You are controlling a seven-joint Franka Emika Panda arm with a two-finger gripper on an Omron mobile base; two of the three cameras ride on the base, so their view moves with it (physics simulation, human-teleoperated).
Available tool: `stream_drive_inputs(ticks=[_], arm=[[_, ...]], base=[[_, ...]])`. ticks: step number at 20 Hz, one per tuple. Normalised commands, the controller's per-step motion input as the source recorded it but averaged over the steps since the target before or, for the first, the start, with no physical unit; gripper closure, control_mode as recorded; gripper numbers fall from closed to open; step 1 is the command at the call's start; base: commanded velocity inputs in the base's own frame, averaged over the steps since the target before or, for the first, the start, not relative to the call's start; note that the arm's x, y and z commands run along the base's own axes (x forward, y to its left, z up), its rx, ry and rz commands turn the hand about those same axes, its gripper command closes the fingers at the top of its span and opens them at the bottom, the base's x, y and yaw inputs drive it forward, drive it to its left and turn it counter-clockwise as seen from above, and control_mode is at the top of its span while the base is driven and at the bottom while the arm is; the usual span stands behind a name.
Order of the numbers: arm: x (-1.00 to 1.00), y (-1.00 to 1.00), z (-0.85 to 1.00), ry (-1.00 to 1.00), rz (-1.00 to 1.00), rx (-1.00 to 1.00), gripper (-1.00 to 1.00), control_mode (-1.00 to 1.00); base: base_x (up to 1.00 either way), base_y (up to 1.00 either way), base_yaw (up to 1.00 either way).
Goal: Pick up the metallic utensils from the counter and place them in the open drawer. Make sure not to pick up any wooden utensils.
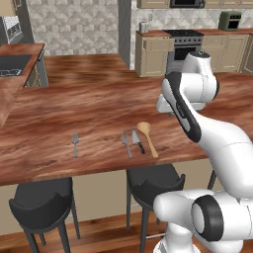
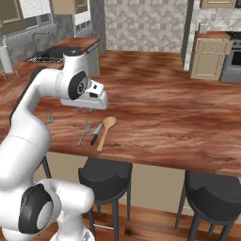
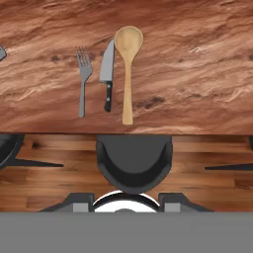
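On the reddish-brown counter (image 1: 99, 104) lie a silver fork (image 1: 126, 143), a black-handled knife (image 1: 138, 142) and a tan wooden spoon (image 1: 147, 137), side by side near the front edge. A second fork (image 1: 74, 142) lies apart to their left. From the hand view the fork (image 3: 84, 81), knife (image 3: 107, 74) and spoon (image 3: 128, 69) lie parallel below me. My gripper (image 2: 85, 110) hovers high in front of this group, open, holding nothing. Its dark fingertips (image 3: 74, 201) stand apart. The open drawer is out of view.
Three dark stools (image 1: 42, 202) (image 1: 153, 183) stand under the counter's front edge, one of them (image 3: 133, 160) straight below the utensils. A sink (image 2: 52, 54) sits in the far left counter. A stove (image 1: 183, 42) and cabinets line the back wall.
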Motion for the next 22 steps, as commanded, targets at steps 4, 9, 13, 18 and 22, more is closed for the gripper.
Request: stream_drive_inputs(ticks=[4,9,13,18,22], arm=[[-0.04,0.00,0.00,-0.04,0.00,0.01,-1.00,-1.00],[-0.23,0.00,0.19,-0.22,0.00,0.05,-1.00,-1.00],[-0.10,0.00,0.40,-0.12,0.00,0.01,-1.00,-1.00],[-0.13,0.00,0.42,0.00,0.00,0.00,-1.00,-1.00],[-0.14,0.00,0.25,0.01,0.00,0.00,-1.00,-1.00]], base=[[0.00,0.00,0.00],[0.00,0.00,0.00],[0.00,0.00,0.00],[0.00,0.00,0.00],[0.00,0.00,0.00]])
